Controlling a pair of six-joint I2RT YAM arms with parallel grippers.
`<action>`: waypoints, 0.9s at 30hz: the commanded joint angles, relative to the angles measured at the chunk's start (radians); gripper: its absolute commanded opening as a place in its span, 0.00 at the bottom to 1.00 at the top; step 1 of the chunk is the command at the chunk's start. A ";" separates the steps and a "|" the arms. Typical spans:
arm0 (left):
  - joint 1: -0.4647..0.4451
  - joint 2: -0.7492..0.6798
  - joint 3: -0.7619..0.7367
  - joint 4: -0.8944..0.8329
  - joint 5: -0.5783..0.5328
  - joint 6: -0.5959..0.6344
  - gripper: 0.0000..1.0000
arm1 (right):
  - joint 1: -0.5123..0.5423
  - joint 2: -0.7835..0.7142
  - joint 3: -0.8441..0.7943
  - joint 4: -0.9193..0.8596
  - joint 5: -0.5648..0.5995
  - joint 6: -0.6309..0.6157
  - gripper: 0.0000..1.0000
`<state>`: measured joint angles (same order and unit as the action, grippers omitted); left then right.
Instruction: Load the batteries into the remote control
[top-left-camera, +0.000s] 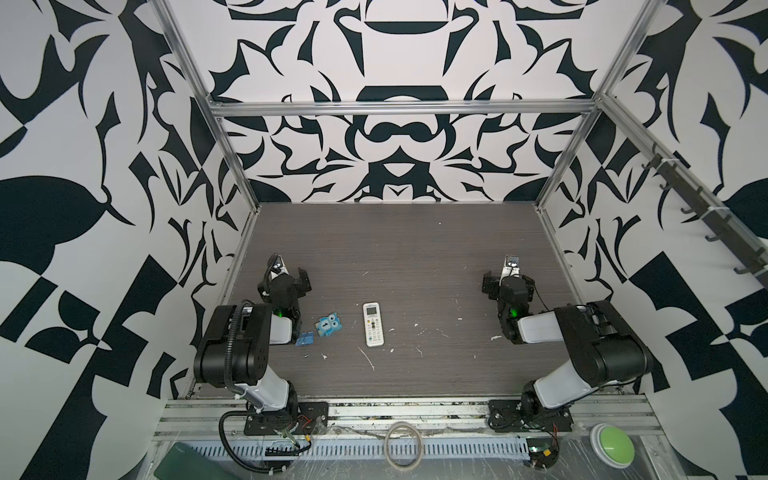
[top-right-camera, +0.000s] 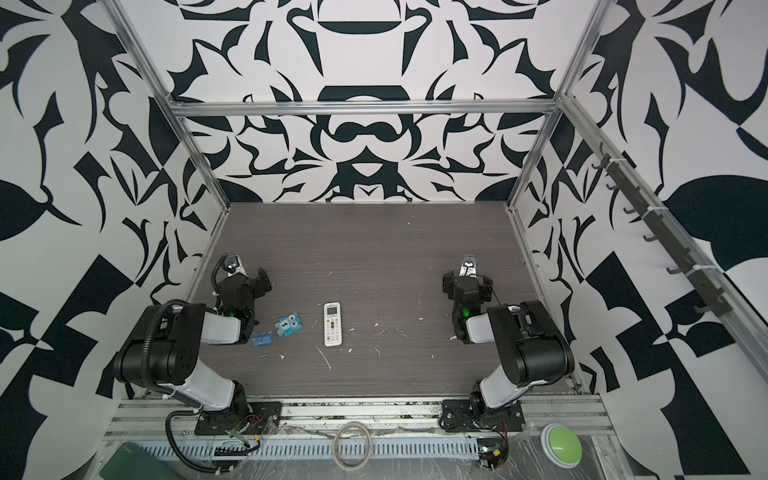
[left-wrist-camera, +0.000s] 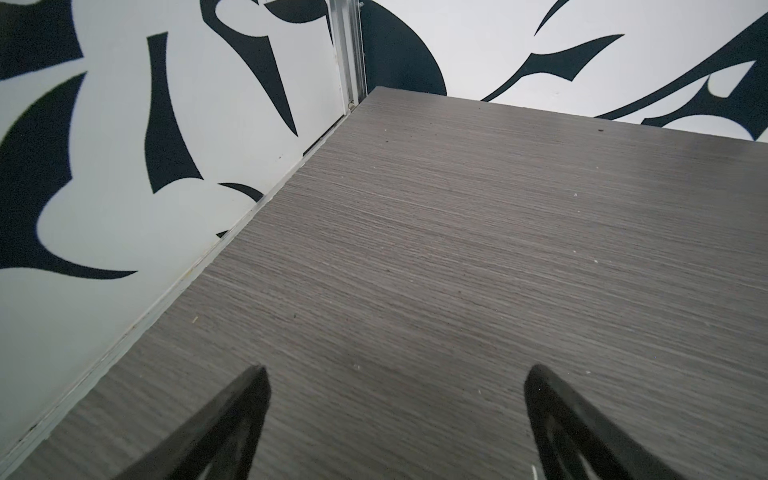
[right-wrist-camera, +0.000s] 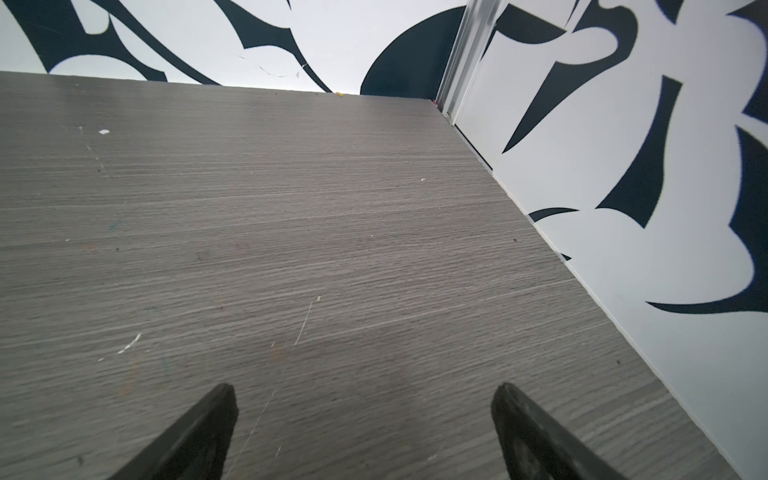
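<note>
In the middle of the surface (top-left-camera: 415, 249), toward the near side, the remote control (top-left-camera: 373, 324) lies buttons up, its long side running near to far. It sits closer to the left end effector (left-wrist-camera: 392, 374) than to the right end effector (right-wrist-camera: 363, 388). Both point at the far wall, spread wide and holding nothing. I cannot spot the batteries.

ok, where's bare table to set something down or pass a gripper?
Bare: far half of the table, back wall down to the open left gripper and right gripper. Right of the remote control, only white scraps. Crowded: near left, blue toy and blue clip between left arm and remote control.
</note>
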<state>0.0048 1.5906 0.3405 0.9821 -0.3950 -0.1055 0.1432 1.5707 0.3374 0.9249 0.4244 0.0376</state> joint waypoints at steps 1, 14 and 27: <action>0.002 -0.018 0.015 0.003 0.008 -0.011 0.99 | -0.007 -0.001 0.012 0.023 -0.019 -0.002 1.00; 0.001 -0.021 0.010 0.010 0.008 -0.012 0.99 | -0.002 -0.015 -0.019 0.068 -0.092 -0.039 1.00; 0.003 -0.021 0.009 0.010 0.008 -0.011 0.99 | -0.048 -0.020 -0.050 0.110 -0.123 0.005 1.00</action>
<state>0.0048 1.5883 0.3405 0.9821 -0.3950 -0.1081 0.1043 1.5658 0.2634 1.0470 0.2878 0.0090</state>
